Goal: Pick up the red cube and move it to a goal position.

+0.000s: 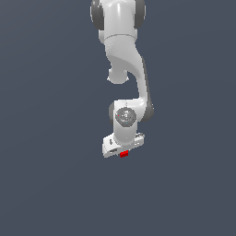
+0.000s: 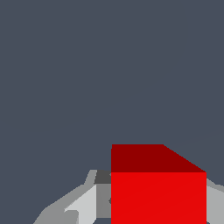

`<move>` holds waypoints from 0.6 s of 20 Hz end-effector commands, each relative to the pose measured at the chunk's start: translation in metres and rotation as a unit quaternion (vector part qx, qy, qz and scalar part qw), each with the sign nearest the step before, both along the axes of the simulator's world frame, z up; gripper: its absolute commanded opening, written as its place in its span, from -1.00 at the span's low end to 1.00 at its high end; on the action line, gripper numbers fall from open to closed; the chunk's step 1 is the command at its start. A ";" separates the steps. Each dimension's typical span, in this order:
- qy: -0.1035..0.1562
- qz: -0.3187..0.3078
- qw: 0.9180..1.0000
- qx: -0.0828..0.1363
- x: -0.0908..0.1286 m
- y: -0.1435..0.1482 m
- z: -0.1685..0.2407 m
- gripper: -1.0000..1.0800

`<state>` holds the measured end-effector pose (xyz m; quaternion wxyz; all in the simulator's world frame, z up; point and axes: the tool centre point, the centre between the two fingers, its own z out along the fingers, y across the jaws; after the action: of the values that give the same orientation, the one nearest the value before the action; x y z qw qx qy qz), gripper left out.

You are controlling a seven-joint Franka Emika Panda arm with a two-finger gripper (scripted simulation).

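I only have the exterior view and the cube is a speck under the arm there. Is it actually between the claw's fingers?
Observer: Yes. In the wrist view the red cube fills the space at the claw, with a grey finger close against one side of it.
Operator: And the other finger?
Observer: Only a sliver of grey shows past the cube's far edge, so I cannot see that contact.
Operator: Is the cube tilted in the grip?
Observer: It looks square: the bright front face has level edges, with a darker red top face above it.
Operator: Anything else ahead of the claw?
Observer: Only plain dark grey background shows there; I see no goal marker.
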<state>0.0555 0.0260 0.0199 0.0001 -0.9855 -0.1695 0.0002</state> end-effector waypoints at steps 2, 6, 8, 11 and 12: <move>0.000 0.000 1.000 0.000 0.000 0.000 0.000 -1.00; 0.000 0.000 1.000 0.000 -0.002 -0.001 0.005 -1.00; 0.000 0.000 1.000 0.000 -0.005 -0.002 0.010 -1.00; 0.000 0.000 1.000 0.000 -0.010 -0.004 0.020 -1.00; 0.000 0.000 1.000 0.000 -0.012 -0.005 0.024 -1.00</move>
<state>0.0461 0.0225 0.0376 0.0002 -0.9855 -0.1695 0.0009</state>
